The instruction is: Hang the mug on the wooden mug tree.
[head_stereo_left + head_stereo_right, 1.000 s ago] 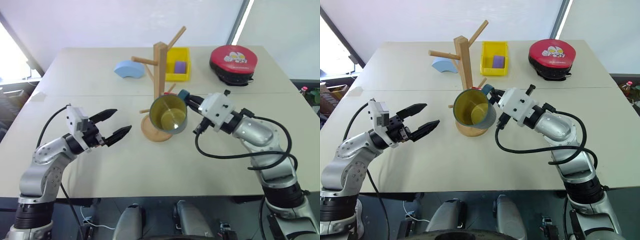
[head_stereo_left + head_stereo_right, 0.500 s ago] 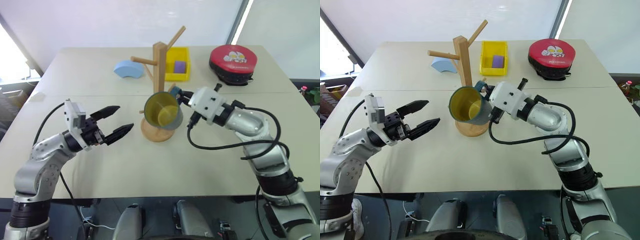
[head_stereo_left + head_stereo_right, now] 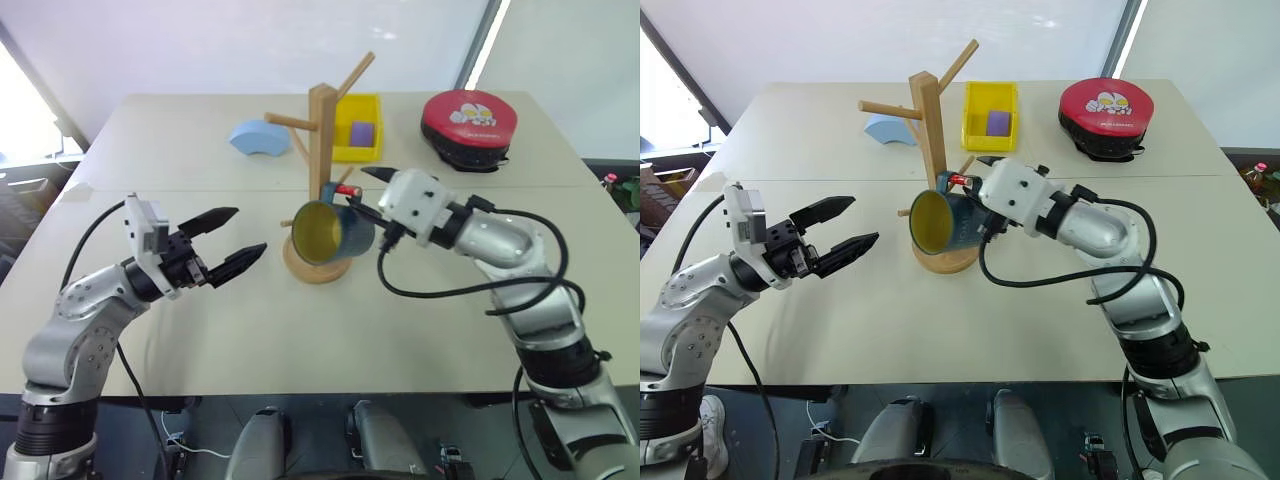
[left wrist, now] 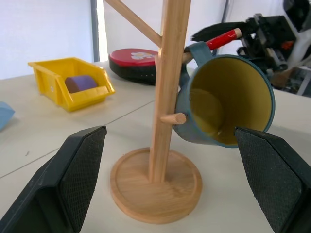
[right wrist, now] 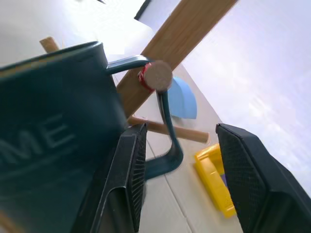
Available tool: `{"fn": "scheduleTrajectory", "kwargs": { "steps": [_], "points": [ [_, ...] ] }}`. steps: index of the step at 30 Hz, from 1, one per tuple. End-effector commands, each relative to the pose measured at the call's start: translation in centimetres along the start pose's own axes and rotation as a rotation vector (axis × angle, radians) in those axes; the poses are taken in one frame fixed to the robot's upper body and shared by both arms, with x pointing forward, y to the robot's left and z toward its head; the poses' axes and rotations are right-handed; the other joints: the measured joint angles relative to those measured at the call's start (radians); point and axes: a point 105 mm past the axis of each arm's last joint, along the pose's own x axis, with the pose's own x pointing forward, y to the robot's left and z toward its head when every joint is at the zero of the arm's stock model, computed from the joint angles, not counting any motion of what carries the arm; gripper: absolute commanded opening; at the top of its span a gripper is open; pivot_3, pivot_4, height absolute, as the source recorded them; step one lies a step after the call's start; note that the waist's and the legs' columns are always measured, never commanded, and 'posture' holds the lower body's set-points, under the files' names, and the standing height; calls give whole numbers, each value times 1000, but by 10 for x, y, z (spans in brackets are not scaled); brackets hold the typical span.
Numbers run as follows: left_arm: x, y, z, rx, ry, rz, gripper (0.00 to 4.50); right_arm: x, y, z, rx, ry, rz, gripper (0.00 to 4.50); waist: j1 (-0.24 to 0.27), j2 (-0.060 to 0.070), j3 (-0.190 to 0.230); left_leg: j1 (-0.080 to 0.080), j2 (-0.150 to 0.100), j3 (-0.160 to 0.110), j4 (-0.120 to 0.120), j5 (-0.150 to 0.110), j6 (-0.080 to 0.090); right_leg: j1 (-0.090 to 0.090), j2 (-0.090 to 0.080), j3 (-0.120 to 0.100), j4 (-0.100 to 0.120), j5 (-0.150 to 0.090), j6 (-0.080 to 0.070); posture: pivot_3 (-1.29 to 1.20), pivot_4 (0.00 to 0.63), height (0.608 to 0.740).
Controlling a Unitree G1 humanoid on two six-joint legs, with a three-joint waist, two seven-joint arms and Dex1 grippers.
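Right gripper (image 5: 180, 179) is seen at the centre of the head views with its black fingers spread either side of the loop handle of the teal-blue cylindrical mug with a yellow-olive interior (image 3: 330, 232). That handle is threaded over the red-tipped peg (image 4: 221, 39) of the light wooden mug tree on a round disc base (image 3: 320, 150). Left gripper (image 3: 232, 240) is held spread at centre left, apart from the mug.

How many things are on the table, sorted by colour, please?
Teal: 1, the mug
Wood: 1, the wooden mug tree
Pale blue: 1, the arch block
Yellow: 1, the bin
Purple: 1, the block in the bin
Red: 1, the round case
Total: 6
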Motion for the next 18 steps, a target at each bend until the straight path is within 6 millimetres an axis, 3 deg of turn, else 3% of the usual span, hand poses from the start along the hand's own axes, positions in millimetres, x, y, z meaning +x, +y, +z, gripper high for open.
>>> {"fn": "scheduleTrajectory", "kwargs": {
  "steps": [1,2,5,8,14,18],
  "points": [
    [-11,25,-6,4,14,147,4500,-25,-18,-10,115,-42,-113,2394,-1,0,0,0,0,0,0,0,0,0,0,0,0,0,0,0,150,740],
    [-13,29,-9,7,23,176,4500,-30,-18,-17,145,-35,-129,2394,-1,0,0,1,0,0,0,0,0,0,0,0,0,0,0,0,150,740],
    [-26,54,-26,-12,27,356,4500,-53,-15,-63,324,30,-242,2394,-1,0,0,2,0,0,-1,0,0,1,0,0,0,0,0,0,150,740],
    [-42,71,-50,-18,74,507,4500,-69,-1,-96,471,81,-315,2394,-2,0,0,2,0,0,-1,0,0,1,1,0,0,0,0,0,150,740],
    [-66,78,-84,-26,136,670,4500,-76,19,-120,575,116,-368,2394,-5,0,0,3,1,2,-3,0,0,-1,1,2,2,0,0,0,150,740],
    [-65,75,-86,-33,131,661,4500,-75,23,-128,592,128,-385,2394,-1,0,0,3,1,2,-3,0,0,-1,1,2,1,0,0,0,150,740]
  ]
}}
